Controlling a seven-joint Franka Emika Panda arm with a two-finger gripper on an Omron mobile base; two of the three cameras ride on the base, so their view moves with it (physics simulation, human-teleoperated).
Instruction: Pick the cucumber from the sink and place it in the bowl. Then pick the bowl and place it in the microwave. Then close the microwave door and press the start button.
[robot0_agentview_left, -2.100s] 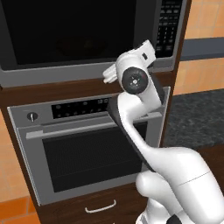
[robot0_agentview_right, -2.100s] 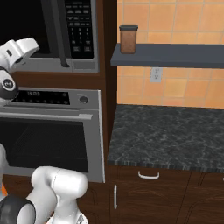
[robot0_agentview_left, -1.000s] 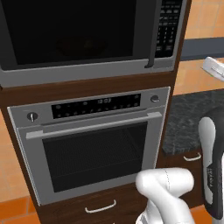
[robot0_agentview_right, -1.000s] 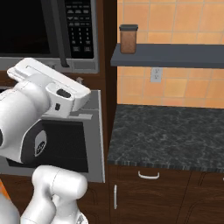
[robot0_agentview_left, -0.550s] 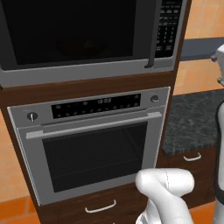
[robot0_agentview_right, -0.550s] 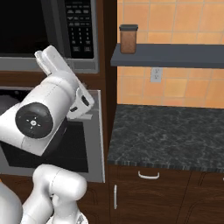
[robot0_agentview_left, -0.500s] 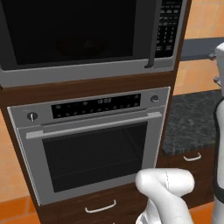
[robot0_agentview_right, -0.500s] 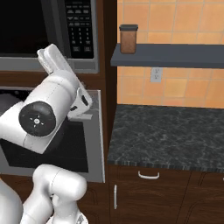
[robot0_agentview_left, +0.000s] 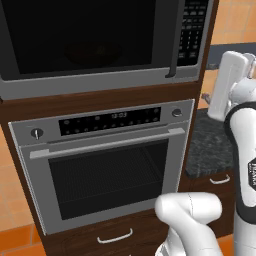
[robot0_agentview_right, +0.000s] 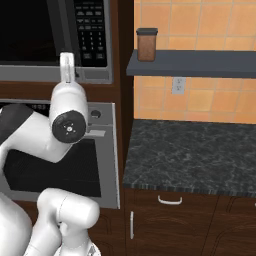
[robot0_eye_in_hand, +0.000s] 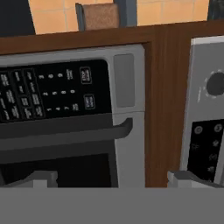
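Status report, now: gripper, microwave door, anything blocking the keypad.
Gripper open, empty, aimed at the microwave. Microwave door shut, bowl faintly visible behind the glass. Keypad unobstructed.

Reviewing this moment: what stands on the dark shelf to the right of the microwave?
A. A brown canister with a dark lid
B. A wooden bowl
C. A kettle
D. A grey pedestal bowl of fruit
A: the right base view shows a brown canister with a dark lid standing on the shelf, right of the microwave.
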